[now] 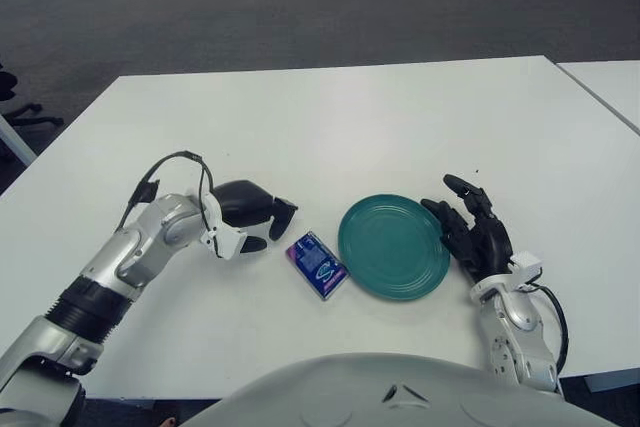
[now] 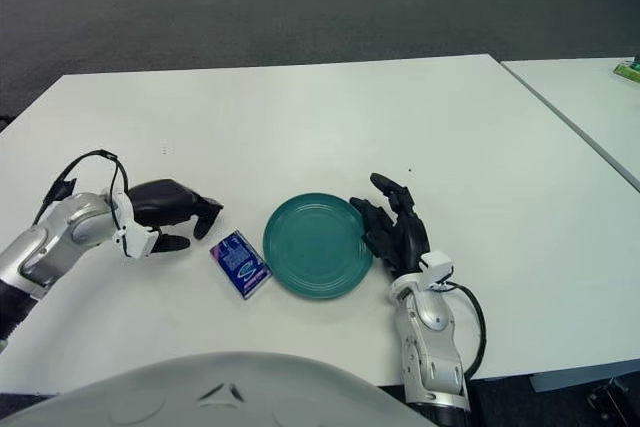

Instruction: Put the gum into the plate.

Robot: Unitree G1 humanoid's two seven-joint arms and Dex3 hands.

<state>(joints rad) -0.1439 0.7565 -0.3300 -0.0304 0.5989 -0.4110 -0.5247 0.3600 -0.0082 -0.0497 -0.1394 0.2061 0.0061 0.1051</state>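
The small blue rectangular gum pack (image 1: 317, 266) lies flat on the white table (image 1: 350, 117), not in the plate. It sits just to the right of the left hand (image 1: 247, 215) and slightly nearer the robot, with a narrow strip of bare tabletop between the pack and the fingertips. That hand holds nothing: its dark fingers (image 1: 283, 211) are loosely extended toward the pack, with the thumb below them, and nothing lies between them.

The round teal plate (image 1: 393, 245) lies just beyond the pack on the side away from the left hand; the pack's near corner comes close to the plate's rim, and whether they touch cannot be told. The right hand (image 1: 470, 230) shows at the plate's right edge, fingers spread and relaxed, gripping nothing.

The tabletop is plain white and smooth. Beyond both hands it runs wide and bare to its far edge, and there is also open surface outward of the left hand toward the left edge. Right of the right hand, a narrow gap separates this table from a second white table (image 1: 610, 82). Past the far edge is grey carpeted floor (image 1: 250, 7) with furniture at the far end of the room.
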